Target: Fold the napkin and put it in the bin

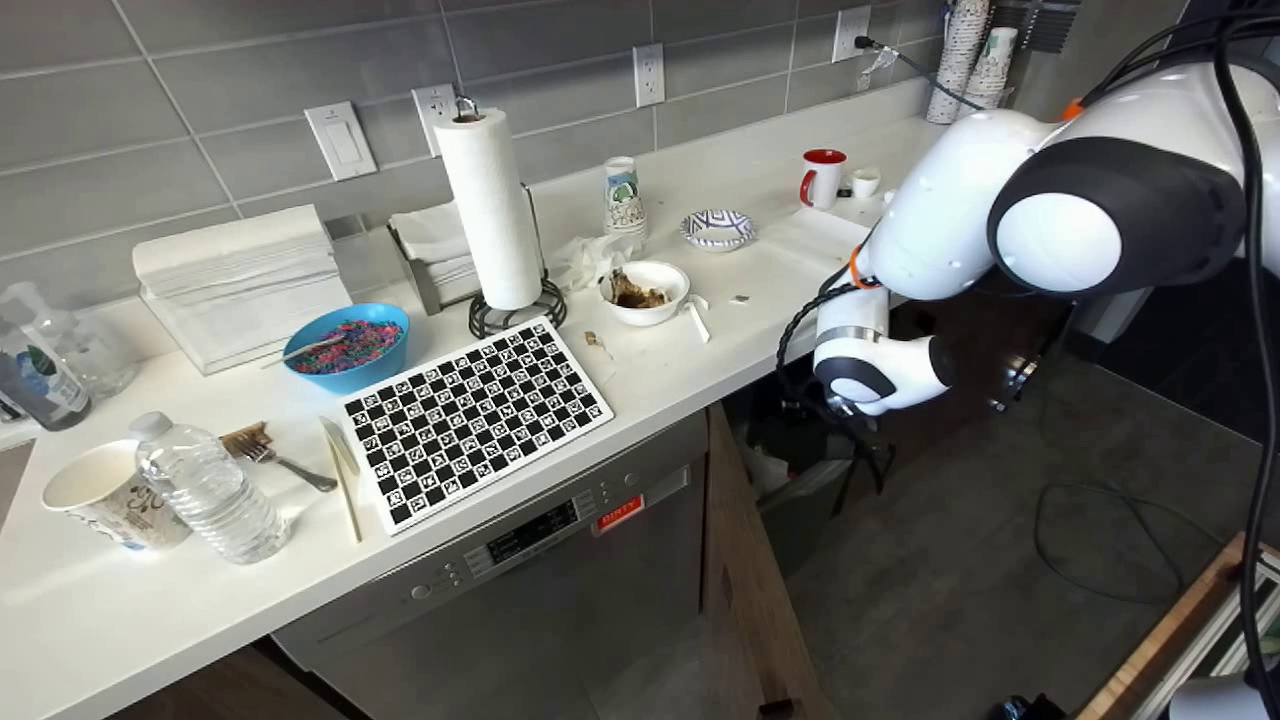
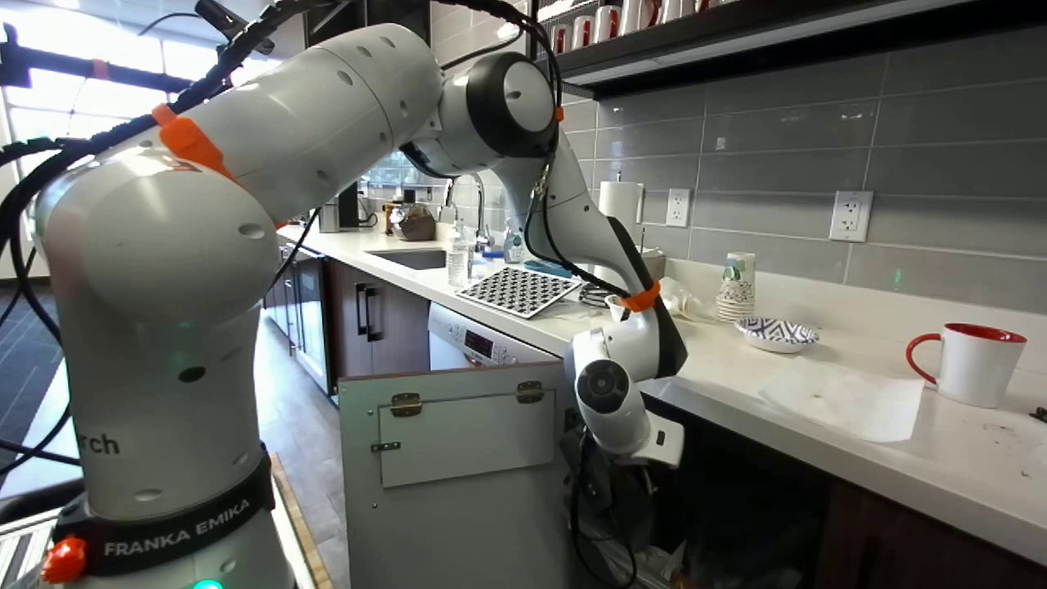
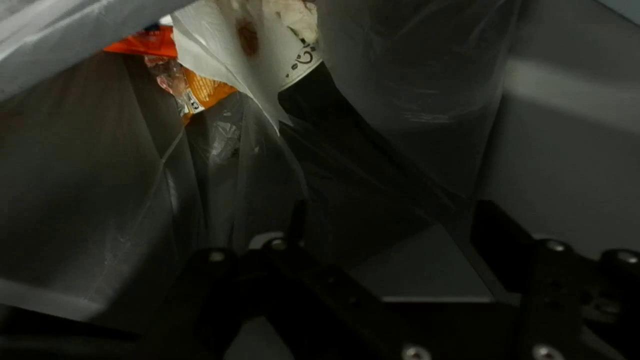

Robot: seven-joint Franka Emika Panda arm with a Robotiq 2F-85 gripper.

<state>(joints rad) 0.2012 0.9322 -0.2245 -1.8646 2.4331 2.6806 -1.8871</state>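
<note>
My gripper (image 3: 393,220) is open, with its two dark fingers wide apart and nothing visible between them. It points down at the bin under the counter; in an exterior view it shows as a dark shape (image 2: 609,491) below the white wrist. The bin (image 3: 90,30) has a translucent liner and shows partly in an exterior view (image 1: 808,484). In the bin lies a white, brown-stained paper napkin (image 3: 215,45) beside a paper cup and orange wrappers. Another flat white sheet (image 2: 851,401) lies on the counter. I cannot tell which is the task's napkin.
The open cabinet door (image 2: 458,458) stands beside the arm. The counter edge (image 2: 769,450) runs above the gripper. On the counter are a red-rimmed mug (image 2: 977,364), a patterned bowl (image 2: 777,335), a food bowl (image 1: 645,293), a towel roll (image 1: 490,210) and a checkered board (image 1: 480,420).
</note>
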